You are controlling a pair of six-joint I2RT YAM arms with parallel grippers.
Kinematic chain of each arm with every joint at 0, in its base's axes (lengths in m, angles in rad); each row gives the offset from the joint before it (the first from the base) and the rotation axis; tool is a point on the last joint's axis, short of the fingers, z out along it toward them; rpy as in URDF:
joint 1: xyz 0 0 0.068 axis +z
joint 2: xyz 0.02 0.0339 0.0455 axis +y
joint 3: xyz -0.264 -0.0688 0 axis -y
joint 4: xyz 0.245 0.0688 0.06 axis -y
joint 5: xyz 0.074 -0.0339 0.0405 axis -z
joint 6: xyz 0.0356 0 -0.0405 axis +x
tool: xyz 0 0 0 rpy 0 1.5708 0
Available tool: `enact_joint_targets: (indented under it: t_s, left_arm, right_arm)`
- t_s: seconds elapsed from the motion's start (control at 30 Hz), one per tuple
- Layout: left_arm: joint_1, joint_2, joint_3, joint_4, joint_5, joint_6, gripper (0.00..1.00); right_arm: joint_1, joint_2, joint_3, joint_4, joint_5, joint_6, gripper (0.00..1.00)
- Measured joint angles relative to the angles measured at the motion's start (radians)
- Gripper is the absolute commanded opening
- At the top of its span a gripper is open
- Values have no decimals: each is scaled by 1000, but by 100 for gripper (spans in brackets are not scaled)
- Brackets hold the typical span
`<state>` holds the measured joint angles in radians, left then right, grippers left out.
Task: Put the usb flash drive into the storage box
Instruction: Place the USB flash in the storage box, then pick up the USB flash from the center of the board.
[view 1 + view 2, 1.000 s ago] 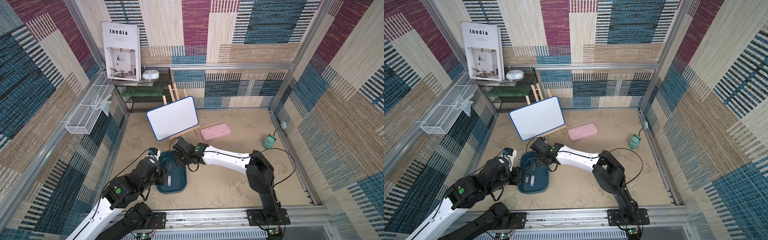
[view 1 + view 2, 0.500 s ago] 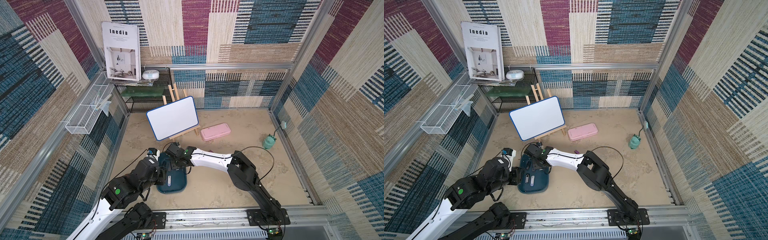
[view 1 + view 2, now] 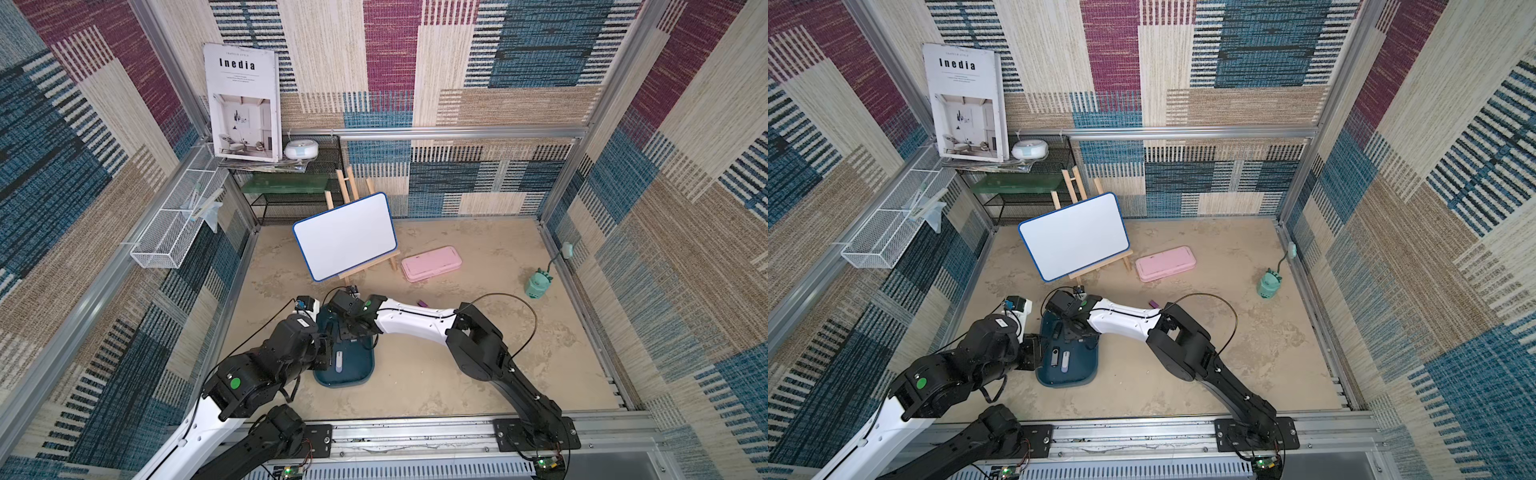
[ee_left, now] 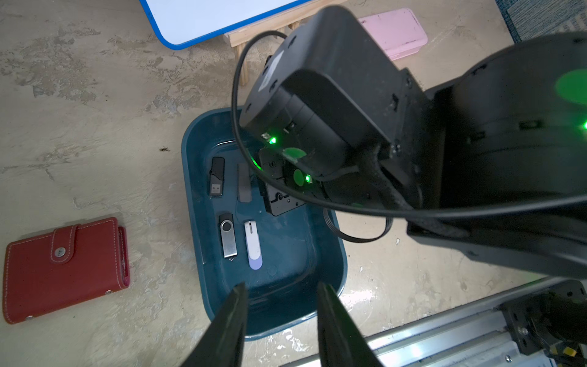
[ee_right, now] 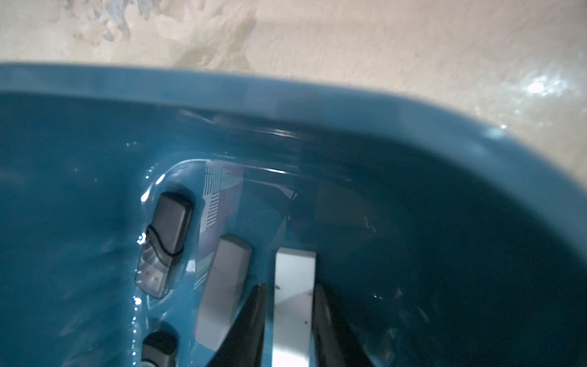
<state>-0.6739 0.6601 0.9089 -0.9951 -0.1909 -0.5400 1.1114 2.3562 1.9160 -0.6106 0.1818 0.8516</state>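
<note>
The dark teal storage box (image 3: 356,370) (image 3: 1079,370) sits on the sandy desk (image 3: 415,386) at about 8 o'clock from its middle. The whiteboard (image 3: 345,235) stands on its easel at 12 o'clock of the box, and the pink case (image 3: 431,262) lies well apart. The right tool (image 5: 289,287) reaches down into the box's 12 o'clock half. Its 2 fingers stand slightly apart astride the silver USB flash drive (image 5: 293,311), which is inside the box, and a sliver of teal shows between 1 finger and the drive. 4 more drives lie on the box floor: a black capped drive (image 4: 217,176), a grey drive (image 4: 244,182), a black-and-metal swivel drive (image 4: 228,236) and a white drive with a lilac end (image 4: 253,244). The left tool (image 4: 282,284) hovers at the box's 9 o'clock rim, fingers apart and holding nothing. A red wallet (image 4: 63,267) lies on the desk, apart from the box.
</note>
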Motion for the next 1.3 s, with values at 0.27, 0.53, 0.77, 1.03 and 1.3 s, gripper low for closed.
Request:
enact_joint_targets:
  t_s: [0.27,0.53,0.77,1.03,1.3]
  left_arm:
    - [0,3,0,0,0,0,41]
    - [0,5,0,0,0,0,41]
    - [0,8,0,0,0,0,42]
    - [0,59,0,2,31,5,43]
    - [-3,280,44,54,91,-13,43]
  right_arm:
    - [0,-2,14,-13,3,-1,42]
    - [1,-115,13,-30,29,-20,42]
    - [-4,-294,-69,-46,123,-31,43]
    - [-176,-697,-549,71,229,-87,48]
    - [-466,-1037,-1051,300,261,-208,59]
